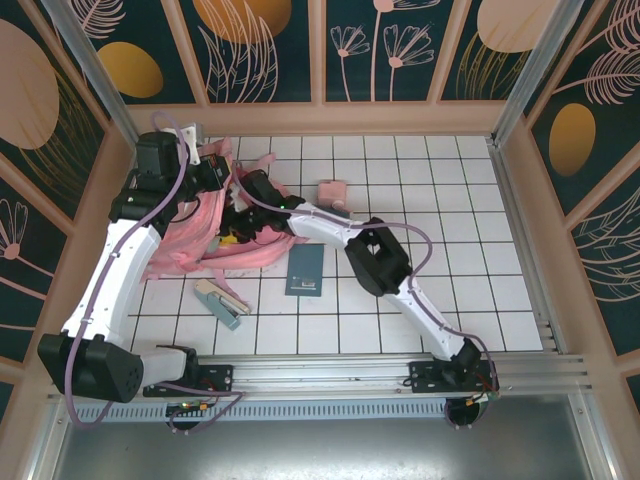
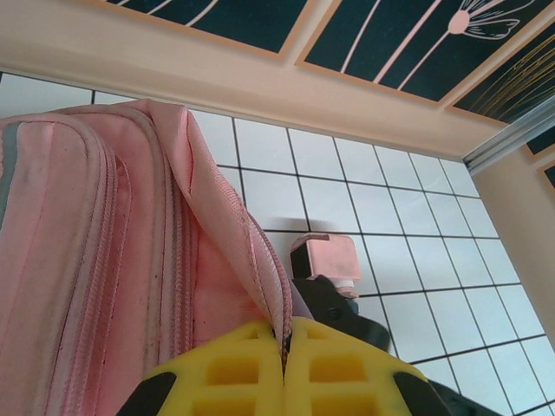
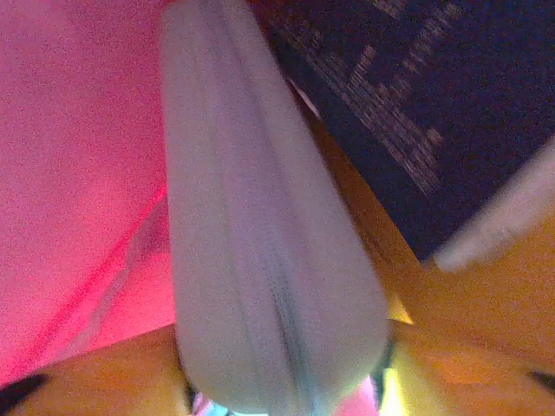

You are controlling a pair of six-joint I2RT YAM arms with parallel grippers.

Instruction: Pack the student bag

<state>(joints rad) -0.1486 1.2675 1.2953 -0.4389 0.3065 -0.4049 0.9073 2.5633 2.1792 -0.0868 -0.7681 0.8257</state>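
The student bag (image 1: pixel 185 250), soft and pink, lies at the left of the tiled table. My left gripper (image 1: pixel 222 175) is shut on its zippered opening edge (image 2: pixel 260 260), and the yellow pads (image 2: pixel 329 373) pinch the flap and hold it up. The right gripper (image 1: pixel 245 215) reaches into the bag's mouth. In the right wrist view a pale grey zipped pouch (image 3: pixel 260 260) lies between my right gripper's (image 3: pixel 286 386) fingers, with thin dark gaps at both sides. Pink lining (image 3: pixel 78 173) shows on its left. A dark blue book (image 3: pixel 434 104) lies beside the pouch inside the bag.
A small pink box (image 1: pixel 332 192) stands on the tiles right of the bag and also appears past the left fingers (image 2: pixel 325 258). A dark blue notebook (image 1: pixel 304 271) and a grey-green oblong item (image 1: pixel 220 303) lie in front of the bag. Patterned walls (image 1: pixel 400 50) enclose the table.
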